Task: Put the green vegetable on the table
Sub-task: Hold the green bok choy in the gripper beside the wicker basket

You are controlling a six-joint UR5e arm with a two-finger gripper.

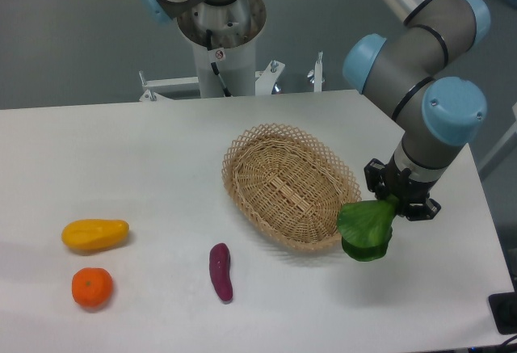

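Camera: green vegetable in claw

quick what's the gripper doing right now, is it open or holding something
Gripper: closed on the green vegetable, holding it beside the wicker basket, over the table.

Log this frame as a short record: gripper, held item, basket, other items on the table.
gripper: shut on the green vegetable, to the right of the basket
green vegetable: held at the basket's right rim, over the table; contact with the tabletop cannot be told
basket: empty, mid-table
yellow fruit: front left
orange: in front of the yellow fruit
purple sweet potato: front centre
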